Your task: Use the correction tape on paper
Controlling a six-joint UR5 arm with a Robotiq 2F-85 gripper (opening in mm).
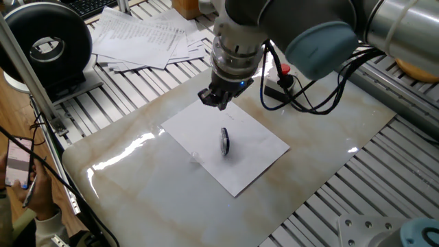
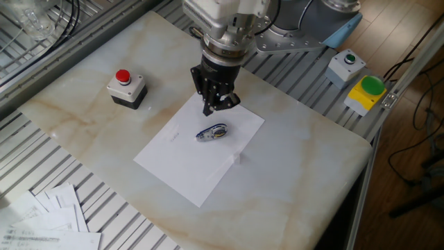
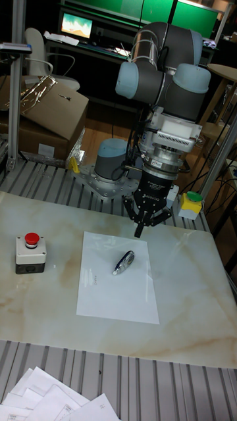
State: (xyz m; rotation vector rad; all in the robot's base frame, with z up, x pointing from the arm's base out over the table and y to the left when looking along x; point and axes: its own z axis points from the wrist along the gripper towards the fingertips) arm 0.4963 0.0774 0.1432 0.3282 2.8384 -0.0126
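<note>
Ideally, the end effector (image 2: 217, 105), empty with its fingers nearly together above the far edge of the paper (image 2: 182, 163), should open, centre over the correction tape (image 2: 211, 132) lying mid-sheet on the table (image 2: 305, 149), then close across its narrow sides.

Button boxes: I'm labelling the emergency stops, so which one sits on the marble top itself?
The grey box with the red button, left of the white paper sheet. The green-buttoned grey box and yellow box sit beyond the slab's edge.
</note>
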